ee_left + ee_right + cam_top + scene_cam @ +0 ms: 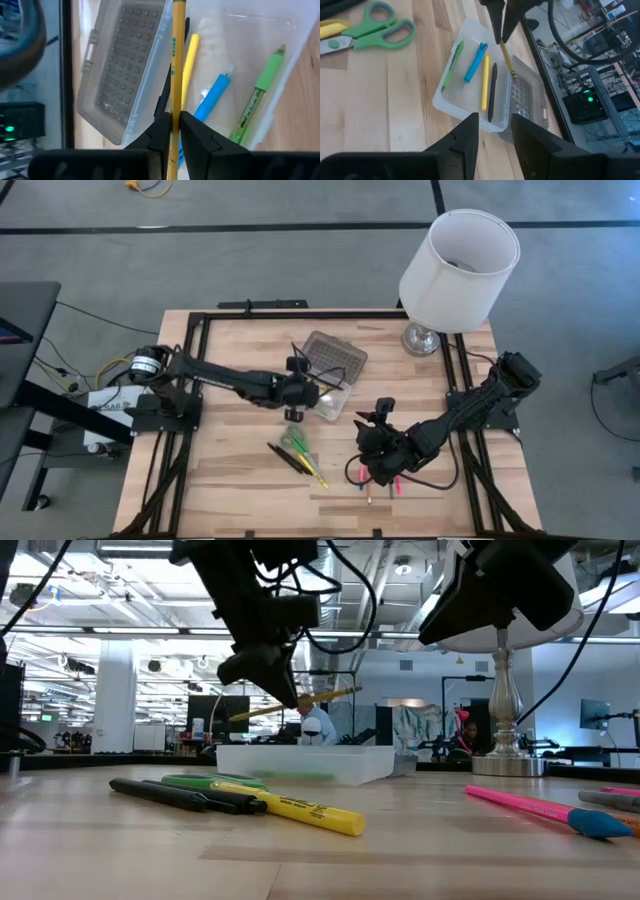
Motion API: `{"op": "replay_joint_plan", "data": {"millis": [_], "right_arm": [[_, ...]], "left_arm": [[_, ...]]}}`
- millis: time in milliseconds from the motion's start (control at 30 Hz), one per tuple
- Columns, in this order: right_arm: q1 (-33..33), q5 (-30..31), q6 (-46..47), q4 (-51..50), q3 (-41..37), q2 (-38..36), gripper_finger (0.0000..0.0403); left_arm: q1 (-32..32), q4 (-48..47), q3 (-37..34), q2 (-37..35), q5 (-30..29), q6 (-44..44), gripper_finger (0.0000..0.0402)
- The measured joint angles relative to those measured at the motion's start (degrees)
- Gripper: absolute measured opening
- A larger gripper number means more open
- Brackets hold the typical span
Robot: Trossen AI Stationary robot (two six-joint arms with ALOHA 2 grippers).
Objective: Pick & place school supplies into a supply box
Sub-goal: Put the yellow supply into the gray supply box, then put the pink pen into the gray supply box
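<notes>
The supply box (336, 402) stands open at mid-table, its clear tray (470, 95) holding green, blue, yellow and black pens, and its grey dotted lid (125, 65) lying back on the far side. Over the box's left end my left gripper (175, 121) is shut on a yellow pencil (305, 702). My right gripper (495, 132) hangs open and holds nothing, near and to the right of the box (372, 452). Green-handled scissors (295, 439), black pens and a yellow marker (305, 810) lie on the table in front of the box. Pink pens (380, 480) lie under my right arm. My left gripper pinches the yellow pencil's shaft (176, 107) between its two fingers, about mid-length. The fingers slant down from the table's left side and lie across the pencil. The pencil is lifted clear above the tray, slightly tilted, its eraser end (515, 77) toward the lid.
A white-shaded lamp (455, 265) stands on its metal base (505, 755) at the far right corner. A black frame runs along the table's edges (190, 380). Bare wood shows at the near left (220, 490).
</notes>
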Motion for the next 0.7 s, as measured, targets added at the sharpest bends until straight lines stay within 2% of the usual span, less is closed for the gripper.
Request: {"op": "replay_joint_plan", "data": {"millis": [267,433,700], "right_arm": [[-0.02,0.02,-0.13,-0.33,0.0,0.0,0.0111],[-0.03,0.02,-0.13,-0.47,0.0,0.0,0.0111],[-0.02,0.02,-0.13,-0.48,0.0,0.0,0.0111]], "left_arm": [[3.79,0.53,0.0,-0.02,6.63,0.07,0.0034],[4.67,1.56,0.0,-0.04,7.05,0.27,0.004],[4.62,2.05,0.0,-0.04,6.25,1.27,0.0077]]}}
